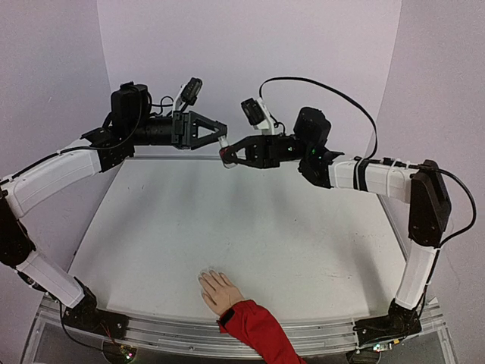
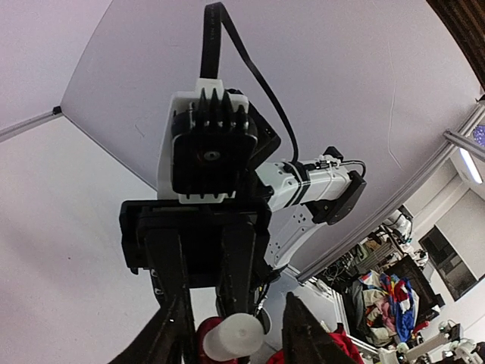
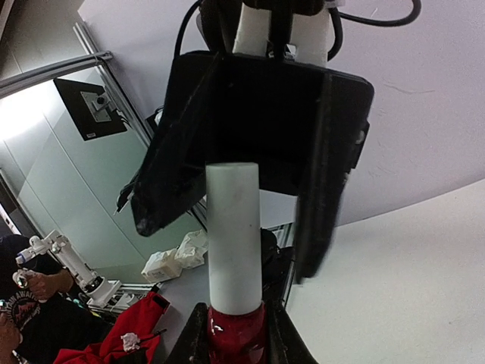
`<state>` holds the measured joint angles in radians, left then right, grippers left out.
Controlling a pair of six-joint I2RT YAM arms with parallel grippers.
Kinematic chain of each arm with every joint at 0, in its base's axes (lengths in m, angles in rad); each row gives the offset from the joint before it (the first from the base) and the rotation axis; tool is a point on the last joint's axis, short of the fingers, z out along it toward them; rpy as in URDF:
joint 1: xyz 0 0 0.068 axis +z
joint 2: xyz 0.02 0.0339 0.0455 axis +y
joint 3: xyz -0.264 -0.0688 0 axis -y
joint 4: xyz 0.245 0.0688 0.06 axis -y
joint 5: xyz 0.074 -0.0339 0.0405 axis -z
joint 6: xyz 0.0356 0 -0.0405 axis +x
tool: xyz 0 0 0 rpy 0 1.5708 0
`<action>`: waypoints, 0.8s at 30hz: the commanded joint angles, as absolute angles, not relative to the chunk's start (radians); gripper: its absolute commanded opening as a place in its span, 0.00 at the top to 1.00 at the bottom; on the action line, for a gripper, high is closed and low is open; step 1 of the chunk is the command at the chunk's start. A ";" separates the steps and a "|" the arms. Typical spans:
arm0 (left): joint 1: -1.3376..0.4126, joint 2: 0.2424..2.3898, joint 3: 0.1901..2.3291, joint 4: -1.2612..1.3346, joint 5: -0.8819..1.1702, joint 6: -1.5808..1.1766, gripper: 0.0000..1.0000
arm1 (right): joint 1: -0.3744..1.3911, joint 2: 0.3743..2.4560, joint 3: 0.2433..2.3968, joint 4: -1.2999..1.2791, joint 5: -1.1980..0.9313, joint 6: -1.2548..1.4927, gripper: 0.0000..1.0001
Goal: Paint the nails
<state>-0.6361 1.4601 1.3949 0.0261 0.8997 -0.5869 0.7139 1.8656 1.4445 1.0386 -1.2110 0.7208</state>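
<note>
The small beige mannequin hand [image 1: 219, 291] with a red sleeve [image 1: 258, 330] lies palm down at the table's near edge; its nails are too small to make out. My right gripper [image 1: 228, 157] is raised above the far side of the table. It is shut on the dark-red polish bottle [image 3: 235, 337], whose white cap [image 3: 233, 235] points at my left gripper. My left gripper [image 1: 223, 136] is open. Its fingers [image 3: 318, 189] stand on either side of the cap without touching it. The cap also shows in the left wrist view [image 2: 231, 339].
The white table [image 1: 250, 227] has white walls behind and to the sides, and a metal rail [image 1: 318, 334] along its near edge. Both arms reach inward and meet high over the table's far middle.
</note>
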 commanded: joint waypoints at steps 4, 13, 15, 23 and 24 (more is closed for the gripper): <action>-0.655 1.461 1.442 0.097 0.943 -0.566 0.75 | 0.713 1.868 1.490 1.164 -1.246 0.769 1.00; -0.660 1.423 1.382 0.075 0.755 -0.517 1.00 | 0.713 1.846 1.455 1.040 -1.083 0.611 1.00; -0.660 1.406 1.371 0.042 0.672 -0.496 1.00 | 0.714 1.819 1.459 0.847 -0.940 0.460 1.00; -0.666 1.390 1.392 -0.194 0.304 -0.469 1.00 | 0.965 1.778 1.457 0.572 0.548 -0.113 1.00; -0.666 1.404 1.412 -0.229 0.271 -0.475 1.00 | 0.995 1.802 1.462 0.639 0.651 -0.176 1.00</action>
